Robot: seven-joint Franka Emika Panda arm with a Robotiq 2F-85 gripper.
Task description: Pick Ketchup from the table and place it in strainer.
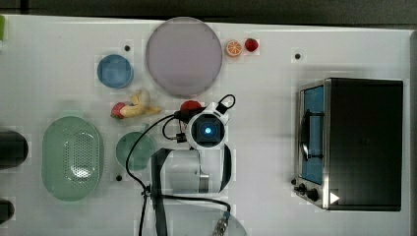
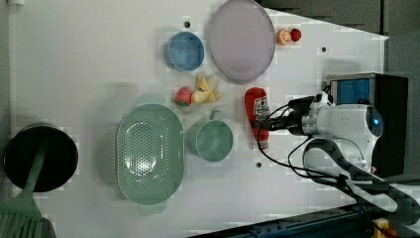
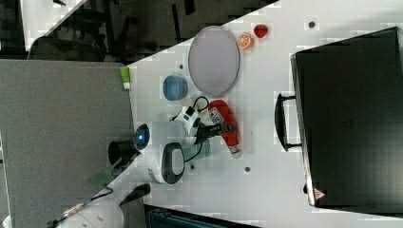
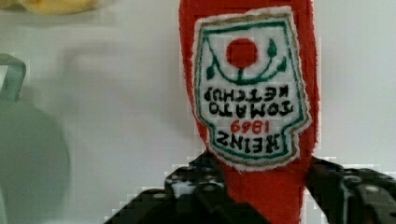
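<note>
Top view: the Ketchup [image 1: 191, 105] is glimpsed as a red patch on the counter [image 1: 265, 147], just past the arm's wrist, which covers most of it. The strainer [image 1: 72, 157] lies well apart toward the top view's left, with nothing in it. A cup [image 1: 135, 150] stands between strainer and arm.

Left view: the Ketchup [image 2: 257, 116] is seen lying flat on the counter, beside the cup [image 2: 213, 140] and below the large plate [image 2: 241, 39]. The hand [image 2: 263, 125] is lowered over the bottle's lower half, its dark fingers reaching across the red body. The strainer [image 2: 148, 153] is empty.

Right view: the hand [image 3: 227, 127] is set across the Ketchup [image 3: 228, 124], which rests on the counter near the plate [image 3: 214, 61].

Wrist view: the Ketchup [image 4: 250, 88] is seen label up, with one finger [image 4: 198, 198] on one flank and the other finger on the opposite flank. The fingers are set close about the red body, part-way closed; they already grip it.

Judgement: the approach is done and the grasp is in hand. Lifting, carrying across to the strainer and releasing are all left.
</note>
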